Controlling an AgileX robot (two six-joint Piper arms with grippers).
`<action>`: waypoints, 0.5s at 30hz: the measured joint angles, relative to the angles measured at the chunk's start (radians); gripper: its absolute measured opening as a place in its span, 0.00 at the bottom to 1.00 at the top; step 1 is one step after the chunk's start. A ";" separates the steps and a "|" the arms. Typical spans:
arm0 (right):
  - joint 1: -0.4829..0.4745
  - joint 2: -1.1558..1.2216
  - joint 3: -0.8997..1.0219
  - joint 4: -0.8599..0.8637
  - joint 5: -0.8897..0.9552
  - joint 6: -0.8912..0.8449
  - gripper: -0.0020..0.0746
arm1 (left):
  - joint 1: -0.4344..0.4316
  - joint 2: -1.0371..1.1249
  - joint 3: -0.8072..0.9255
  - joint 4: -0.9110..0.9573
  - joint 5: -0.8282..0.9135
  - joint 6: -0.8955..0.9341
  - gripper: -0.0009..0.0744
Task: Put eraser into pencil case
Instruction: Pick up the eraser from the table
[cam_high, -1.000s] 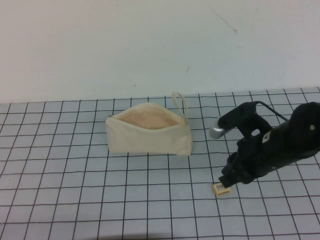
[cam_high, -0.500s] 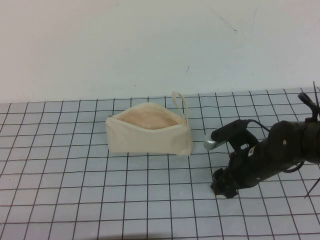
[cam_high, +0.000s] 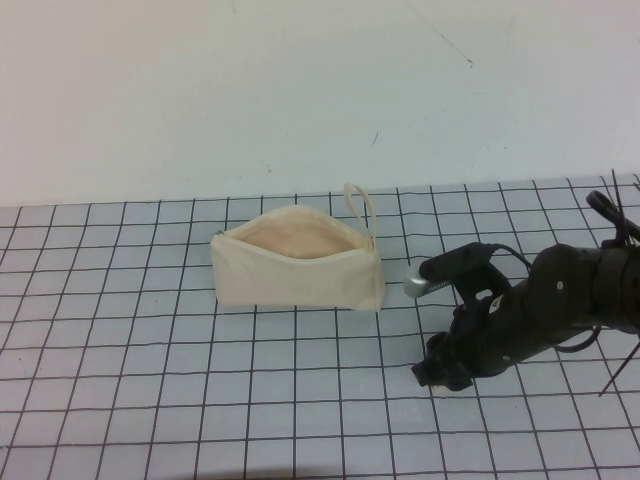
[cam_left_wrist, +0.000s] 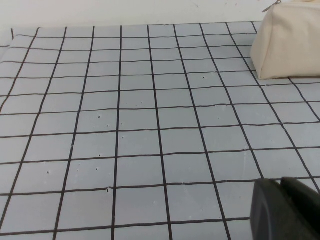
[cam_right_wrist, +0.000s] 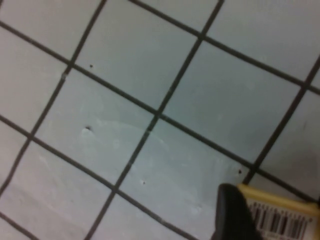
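Note:
The pencil case (cam_high: 300, 272) is a cream fabric pouch standing open on the grid mat, peach lining showing and loop strap at its right end. Its end also shows in the left wrist view (cam_left_wrist: 290, 42). My right gripper (cam_high: 434, 372) is down on the mat, right of and nearer than the pouch. The eraser (cam_right_wrist: 287, 222) is tan-yellow with a barcode label and sits between the right gripper's (cam_right_wrist: 272, 216) fingers; one black finger (cam_right_wrist: 231, 215) presses its end. In the high view the eraser is hidden under the gripper. My left gripper (cam_left_wrist: 286, 209) is shut and empty, raised over the mat, outside the high view.
A grey mat with a black grid (cam_high: 150, 350) covers the table, with a plain white wall (cam_high: 300, 90) behind it. The right arm's cables (cam_high: 615, 215) stick out at the right edge.
My right gripper came down over the eraser, which now is hidden in the high view, and the arm lowered and shifted slightly left. The pouch has not moved.

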 joint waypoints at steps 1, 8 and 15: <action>0.000 0.000 0.000 0.004 0.000 0.000 0.43 | 0.000 0.000 0.000 0.000 0.000 0.000 0.01; 0.000 0.007 -0.030 0.006 0.049 0.000 0.43 | 0.000 0.000 0.000 0.000 0.000 0.000 0.01; 0.003 0.018 -0.291 0.038 0.332 0.000 0.43 | 0.000 0.000 0.000 0.000 0.000 0.000 0.01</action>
